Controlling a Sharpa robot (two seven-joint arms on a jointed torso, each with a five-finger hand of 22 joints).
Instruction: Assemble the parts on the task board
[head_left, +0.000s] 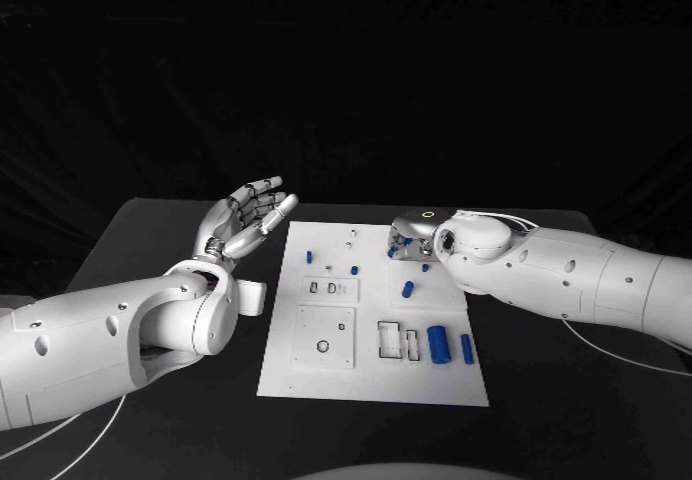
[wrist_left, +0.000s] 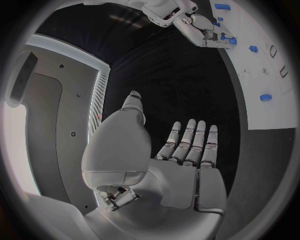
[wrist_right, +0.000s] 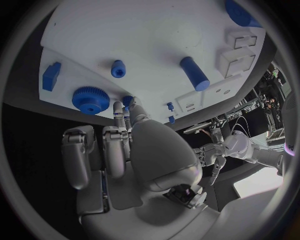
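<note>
Left hand (head_left: 248, 218) open beside task board (head_left: 378, 375) edge

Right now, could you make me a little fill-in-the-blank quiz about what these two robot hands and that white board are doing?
1. The left hand holds nothing, its fingers spread ____.
2. The right hand reaches over the white ____ at its far end.
3. The small parts on the task board are coloured ____.
4. The table under the board is ____.

Missing words: open; task board; blue; black
</note>
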